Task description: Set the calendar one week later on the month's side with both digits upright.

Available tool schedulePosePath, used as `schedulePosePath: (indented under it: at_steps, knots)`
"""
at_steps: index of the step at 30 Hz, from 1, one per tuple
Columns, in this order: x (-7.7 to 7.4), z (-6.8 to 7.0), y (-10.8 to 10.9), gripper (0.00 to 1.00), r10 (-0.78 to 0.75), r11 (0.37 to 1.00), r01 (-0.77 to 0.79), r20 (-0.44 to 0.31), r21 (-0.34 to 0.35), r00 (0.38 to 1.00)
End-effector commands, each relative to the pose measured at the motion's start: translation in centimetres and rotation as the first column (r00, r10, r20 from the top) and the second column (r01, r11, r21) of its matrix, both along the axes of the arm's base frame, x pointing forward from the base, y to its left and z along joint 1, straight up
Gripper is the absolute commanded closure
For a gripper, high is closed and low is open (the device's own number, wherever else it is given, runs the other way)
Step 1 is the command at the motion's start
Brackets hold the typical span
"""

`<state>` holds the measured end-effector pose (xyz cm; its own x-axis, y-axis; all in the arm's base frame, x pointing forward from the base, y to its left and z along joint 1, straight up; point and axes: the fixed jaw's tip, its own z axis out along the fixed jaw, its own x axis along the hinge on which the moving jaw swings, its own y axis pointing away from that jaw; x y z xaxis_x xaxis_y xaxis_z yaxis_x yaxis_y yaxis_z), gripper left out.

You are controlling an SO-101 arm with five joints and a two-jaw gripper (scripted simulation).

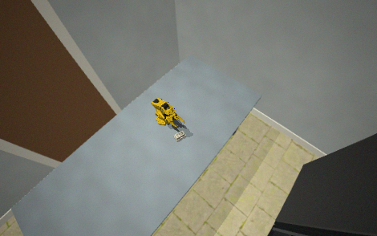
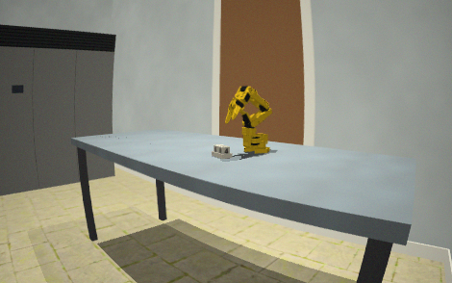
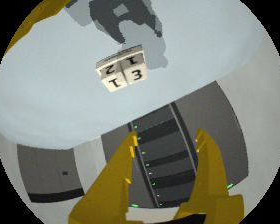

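Observing a small white calendar tray (image 1: 180, 140) (image 2: 221, 155) (image 3: 117, 57), found on the pale blue surface (image 1: 111, 172) (image 2: 288, 173) (image 3: 46, 100), in front of the yellow arm (image 1: 164, 110) (image 2: 263, 115) (image 3: 33, 20). The tray appears flat; a pair of cubes (image 1: 180, 135) (image 2: 221, 148) (image 3: 112, 75) is carried in it, side by side.

Digits are best read in the wrist view. Next to the tray's wall, a 2 is shown on one cube and a 1 on its neighbour; on the adjoining faces, lower in that view, a 1 and a 3 are seen. The month's name cannot be made out.

The pincer (image 1: 180, 124) (image 2: 231, 119) (image 3: 167, 131) is partly open, its two fingers parted, with nothing gripped. It is held raised above the surface, well clear of the cubes, and is pointed outward and down. In the wrist view, the calendar is seen beyond the fingertips, off toward one side, untouched. A dark shadow (image 1: 185, 132) (image 2: 244, 156) (image 3: 133, 22) is cast on the surface beside the tray.
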<state>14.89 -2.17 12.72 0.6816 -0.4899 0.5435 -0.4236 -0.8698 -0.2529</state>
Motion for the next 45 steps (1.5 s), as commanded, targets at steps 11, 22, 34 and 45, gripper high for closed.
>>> schedulePosePath:
  at_steps: [11, 22, 34, 45]
  knots:
    - [0.1, 0.9, -0.2, 0.65, -0.039, 0.999, 0.039, 0.040, 0.020, 0.998]
    - [0.0, 0.9, -0.4, 0.65, -0.203, 0.971, 0.199, 0.015, 0.129, 0.979]
    - [0.0, 0.8, -0.9, 0.65, -0.516, 0.795, 0.513, -0.083, 0.323, 0.853]
    - [0.1, 0.7, -1.4, 0.65, -0.736, 0.512, 0.734, -0.213, 0.445, 0.643]
